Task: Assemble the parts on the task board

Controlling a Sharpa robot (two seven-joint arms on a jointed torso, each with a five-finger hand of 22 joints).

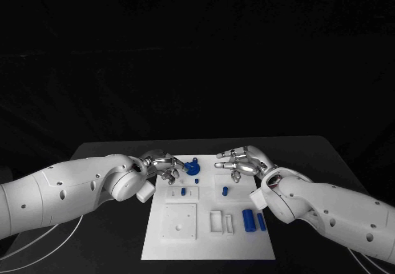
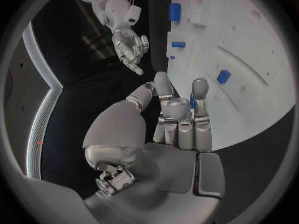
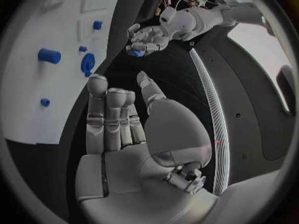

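While both hands hung over the far end of the board (image 1: 206, 251), which lay flat in the middle of the black table (image 1: 107, 151), the left hand (image 1: 165, 165) sat at the far left corner and the right hand (image 1: 238, 164) at the far right, apart from each other.

Left hand: fingers (image 2: 199, 87) drawn together, pinching a small blue piece (image 3: 136, 53) at the tips. Right hand: fingers spread and slightly curled, palm bare, nothing held.

Around them:
- a blue knob (image 1: 192, 167) stood on the far edge of the board, just beside the left fingertips; contact could not be judged
- two blue cylinders (image 1: 248, 220) lay side by side on the near right part of the board, well apart from both hands
- small blue pegs (image 1: 182, 192) stood mid-board, between the knob and the cylinders
- white cables (image 1: 66, 234) lay on the table beside the left arm

Obstruction: from the head camera the held piece at the left fingertips overlapped the blue knob, and the right forearm overlapped the right edge of the board.

View comparison: the right wrist camera gave a clear look at the blue piece in the left fingertips. The left wrist camera had it hidden behind its own fingers, and showed the right palm facing it, empty.
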